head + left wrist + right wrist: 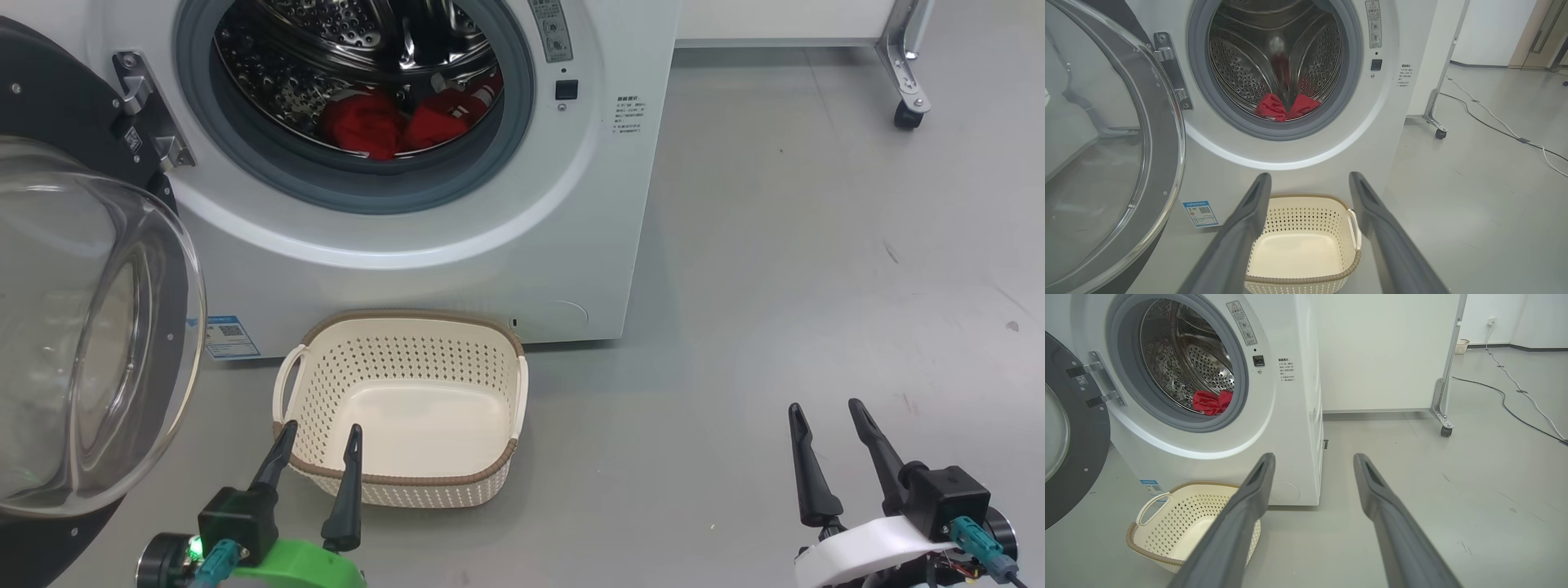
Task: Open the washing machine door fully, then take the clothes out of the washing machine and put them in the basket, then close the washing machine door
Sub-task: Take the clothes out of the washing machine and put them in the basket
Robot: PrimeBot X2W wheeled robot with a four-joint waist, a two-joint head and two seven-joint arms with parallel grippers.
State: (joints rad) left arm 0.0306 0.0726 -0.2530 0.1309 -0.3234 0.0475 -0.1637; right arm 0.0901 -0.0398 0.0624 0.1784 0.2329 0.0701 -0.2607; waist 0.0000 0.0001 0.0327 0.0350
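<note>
My left tool is released, its two dark fingers spread with nothing between them. It hangs low at the near left, and in the head view its fingertips overlap the near-left rim of the basket. I cannot tell whether they touch it. Along my left wrist view the basket lies just ahead, framed between the two fingers.

The basket stands on the floor just in front of the washing machine, below the drum opening, with its cream bottom showing. The clothes lie as a red heap with white trim at the bottom of the steel drum, behind the grey gasket. They are far beyond my left tool and higher than it, and well apart from both tools.

The washing machine door is swung out on its hinge at the machine's left. Its glass bowl bulges toward me, just left of my left tool.

My right tool is released too, fingers parted and gripping nothing. It is at the near right over bare floor, well apart from the basket and the machine.
</note>
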